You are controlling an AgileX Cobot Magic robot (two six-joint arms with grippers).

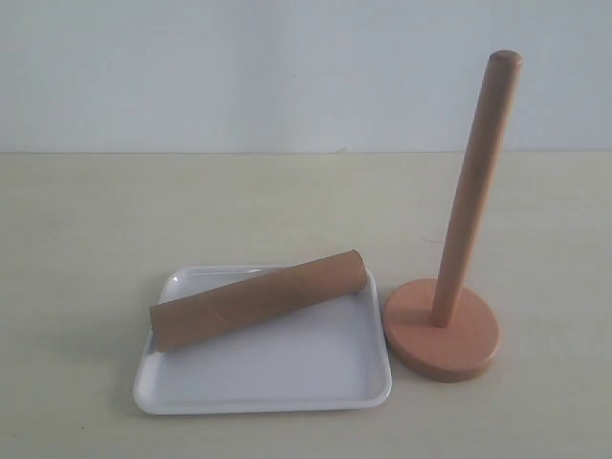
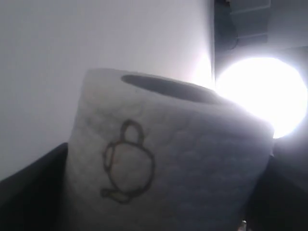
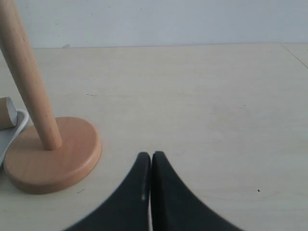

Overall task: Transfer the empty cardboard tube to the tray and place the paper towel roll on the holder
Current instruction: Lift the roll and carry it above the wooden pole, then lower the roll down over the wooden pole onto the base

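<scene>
The empty cardboard tube (image 1: 260, 298) lies slantwise across the white tray (image 1: 277, 382). Right beside the tray stands the wooden holder (image 1: 443, 330), and its post (image 1: 476, 182) is bare. Neither gripper shows in the exterior view. In the left wrist view the paper towel roll (image 2: 192, 159), with a teapot doodle and a dark hollow core (image 2: 168, 87), fills the picture. My left gripper (image 2: 159, 204) is shut on it, a dark finger at each side, and the roll is held up in the air. My right gripper (image 3: 151, 156) is shut and empty, low over the table, near the holder's base (image 3: 53, 154).
A pale wooden table (image 1: 86, 229) runs to a white wall. In the right wrist view the tube's end (image 3: 6, 113) and a tray corner (image 3: 12, 132) lie just left of the holder. A bright lamp (image 2: 260, 96) glares behind the roll.
</scene>
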